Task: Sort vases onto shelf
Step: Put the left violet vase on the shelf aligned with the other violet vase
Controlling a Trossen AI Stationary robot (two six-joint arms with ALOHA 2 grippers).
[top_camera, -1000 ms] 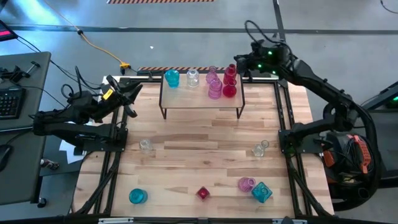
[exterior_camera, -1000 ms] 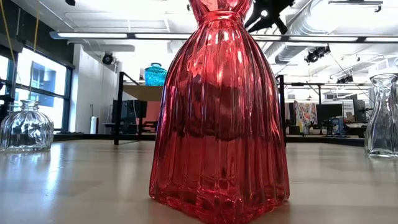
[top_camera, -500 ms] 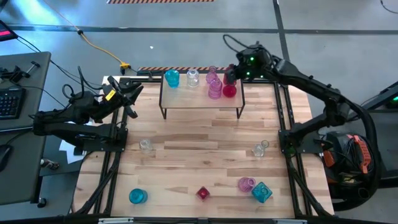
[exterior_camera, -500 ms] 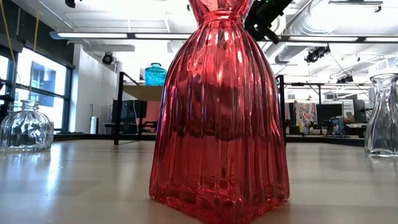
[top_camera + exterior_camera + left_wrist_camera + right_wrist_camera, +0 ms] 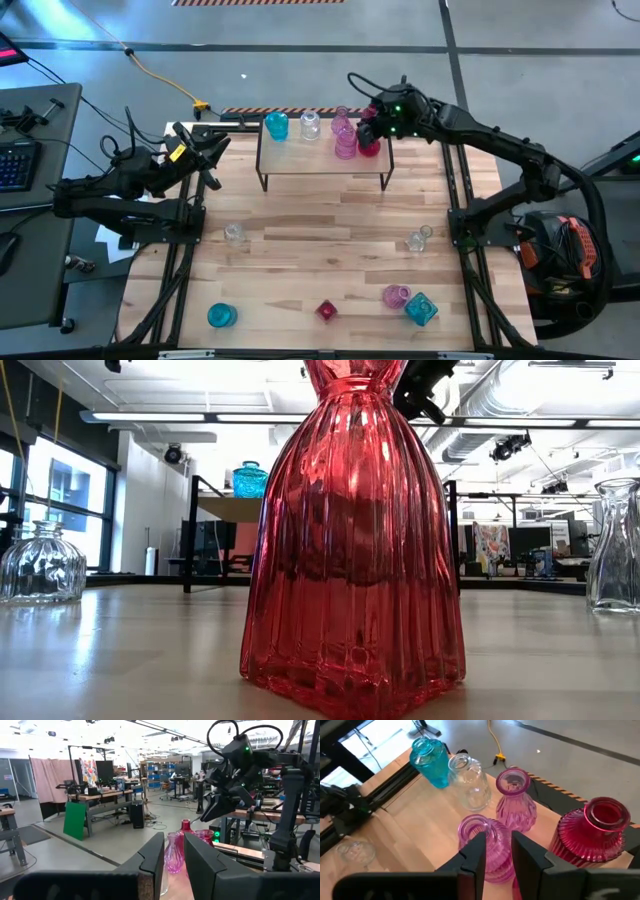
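Note:
The shelf (image 5: 325, 160) stands at the table's back middle. On it are a teal vase (image 5: 275, 125), a clear vase (image 5: 309, 125), two pink vases (image 5: 345, 145) and two red vases (image 5: 370, 147). My right gripper (image 5: 368, 122) hovers over the shelf's right end, just above the red vases (image 5: 597, 827) and the pink vases (image 5: 487, 837). Its fingers (image 5: 472, 857) stand close together with nothing between them. Far off at the table's back left corner, my left gripper (image 5: 205, 152) waits, fingers (image 5: 150, 862) together and empty. Several more vases stand on the table, among them a red one (image 5: 326, 310).
Loose on the table are two clear vases (image 5: 235, 235) (image 5: 418, 239), two teal vases (image 5: 221, 316) (image 5: 421, 308) and a pink vase (image 5: 396, 295). The red vase (image 5: 350, 540) fills the low view. A desk with a keyboard (image 5: 15, 160) stands at the left.
My right gripper has moved toward the front, a little left and down, from the back edge of the shelf's right end to over the red and pink vases there. The left arm and all vases have stayed put.

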